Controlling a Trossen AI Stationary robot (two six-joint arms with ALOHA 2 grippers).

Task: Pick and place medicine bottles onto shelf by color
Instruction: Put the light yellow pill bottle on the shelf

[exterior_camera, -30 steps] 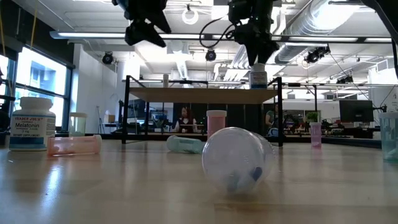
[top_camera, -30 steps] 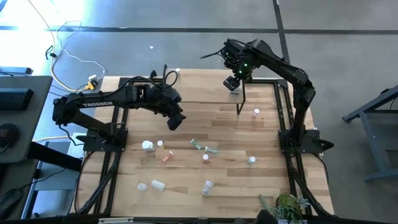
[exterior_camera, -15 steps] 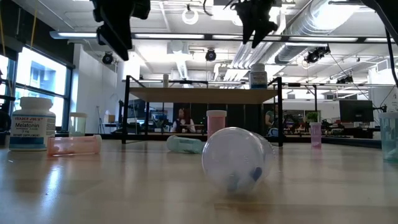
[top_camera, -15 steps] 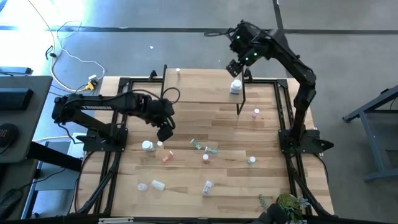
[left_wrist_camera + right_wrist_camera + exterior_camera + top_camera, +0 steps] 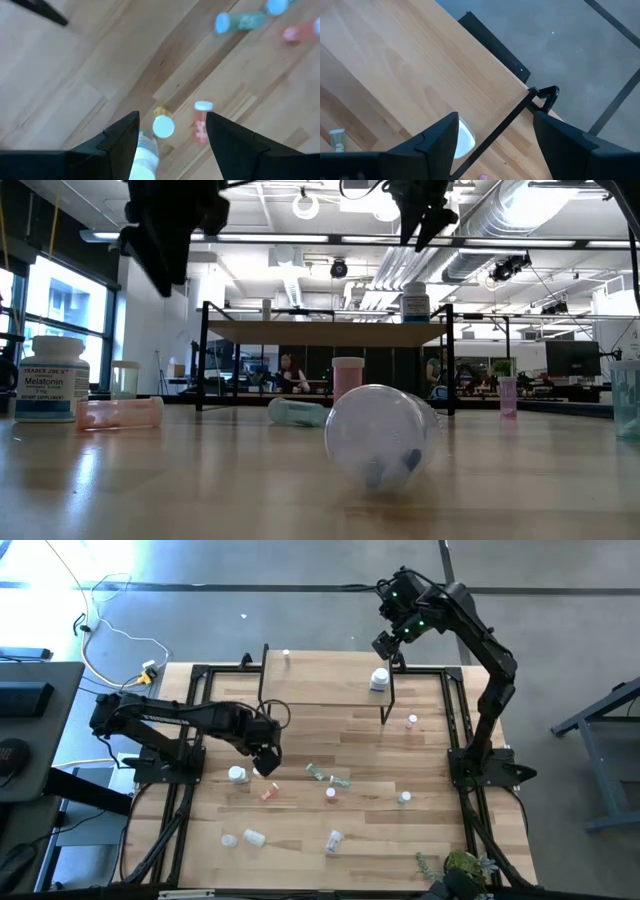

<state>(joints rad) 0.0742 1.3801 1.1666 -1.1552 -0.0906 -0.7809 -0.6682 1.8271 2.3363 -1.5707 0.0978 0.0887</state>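
Bottles (image 5: 331, 792) scattered around left pincer (image 5: 268, 762); tabletop (image 5: 360, 750).

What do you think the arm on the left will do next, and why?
Probably lower straight down. The left gripper is open above a small yellow bottle standing on the table, framed between its fingers, so descending around it looks like the next step.

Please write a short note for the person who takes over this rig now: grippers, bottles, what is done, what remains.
Left gripper: open, empty, above the small yellow bottle and the big white bottle.
Right gripper: open, empty, raised over the shelf's right end.
Done: a white bottle stands at that end; another small bottle at the shelf's far edge.
Left: about ten bottles on the table, among them a pink one and a clear one lying down.
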